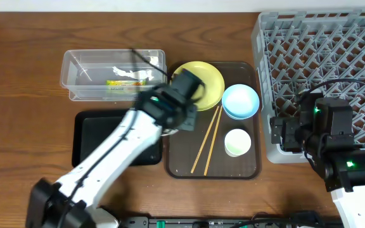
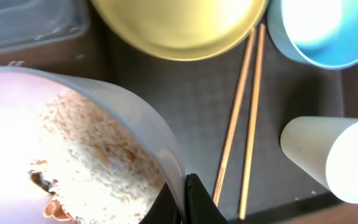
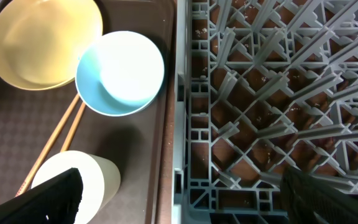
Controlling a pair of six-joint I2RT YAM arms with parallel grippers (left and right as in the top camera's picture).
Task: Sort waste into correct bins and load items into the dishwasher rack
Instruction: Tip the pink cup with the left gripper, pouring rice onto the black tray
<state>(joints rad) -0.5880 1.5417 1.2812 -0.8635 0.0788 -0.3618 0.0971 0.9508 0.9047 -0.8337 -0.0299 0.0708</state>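
My left gripper (image 2: 183, 190) is shut on the rim of the white bowl (image 2: 129, 118), which holds the rice scraps (image 2: 86, 155). From overhead the left gripper (image 1: 177, 114) sits over the brown tray's left side, covering the bowl. On the tray lie the yellow plate (image 1: 201, 81), blue bowl (image 1: 241, 101), pale cup (image 1: 237, 142) and chopsticks (image 1: 208, 139). The green-and-white wrapper (image 1: 127, 80) lies in the clear tub (image 1: 75, 73). My right gripper (image 3: 185, 199) is open, straddling the grey rack's (image 3: 272, 93) left wall beside the cup (image 3: 98, 177).
The black tub (image 1: 87, 136) lies left of the brown tray (image 1: 246, 168), partly under my left arm. The rack (image 1: 322, 57) fills the right side of the table. My right arm (image 1: 334, 152) stands at its front left corner.
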